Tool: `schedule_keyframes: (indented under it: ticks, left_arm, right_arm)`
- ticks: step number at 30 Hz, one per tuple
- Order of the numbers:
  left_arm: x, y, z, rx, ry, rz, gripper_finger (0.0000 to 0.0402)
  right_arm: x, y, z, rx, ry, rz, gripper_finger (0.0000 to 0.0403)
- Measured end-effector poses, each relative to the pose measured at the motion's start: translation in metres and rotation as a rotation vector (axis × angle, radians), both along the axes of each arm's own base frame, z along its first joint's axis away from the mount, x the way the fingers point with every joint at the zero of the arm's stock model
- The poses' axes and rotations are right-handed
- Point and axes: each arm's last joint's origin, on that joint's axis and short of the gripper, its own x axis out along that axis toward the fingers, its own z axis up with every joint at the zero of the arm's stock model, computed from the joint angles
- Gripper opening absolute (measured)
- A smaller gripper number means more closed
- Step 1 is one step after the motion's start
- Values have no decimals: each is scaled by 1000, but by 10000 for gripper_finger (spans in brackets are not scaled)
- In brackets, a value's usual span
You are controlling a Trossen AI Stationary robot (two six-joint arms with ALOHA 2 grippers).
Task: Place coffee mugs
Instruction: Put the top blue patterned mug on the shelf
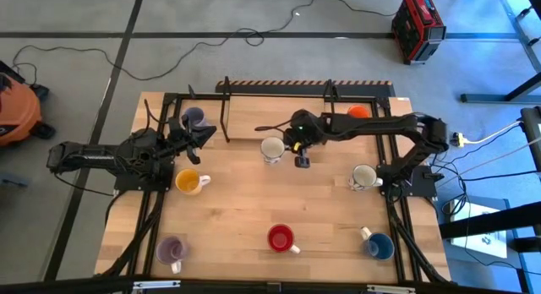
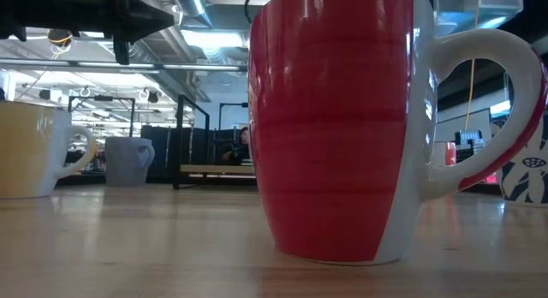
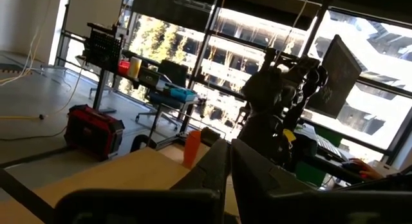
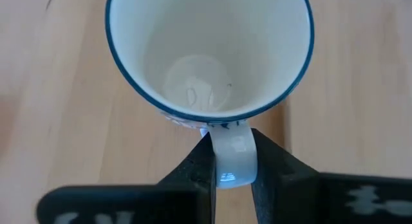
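Am holding white mug point(image 1: 272, 148) by handle, right end effector point(image 4: 232, 161) pinching it, upper centre of frame above bench point(image 1: 237, 209). Left end effector point(image 1: 203, 133) idling shut, upper left. Risk: thin handle pinch letting mug swivel, tip.

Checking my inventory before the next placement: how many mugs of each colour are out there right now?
pale purple mugs: 2
yellow mug: 1
orange-red mug: 1
red mug: 1
blue mug: 1
cream mug: 1
white mug with blue rim: 1
total: 8
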Motion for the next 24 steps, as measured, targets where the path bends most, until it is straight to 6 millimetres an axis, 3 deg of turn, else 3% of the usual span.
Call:
schedule_keyframes:
  ticks: [12, 24]
  left_arm:
    - [0, 0, 0, 17, 7, 3, 16]
    - [0, 0, 0, 21, 8, 5, 16]
  right_arm:
    - [-16, 2, 34, -23, -89, -101, 43]
    - [-31, -11, 48, -31, -110, -344, 43]
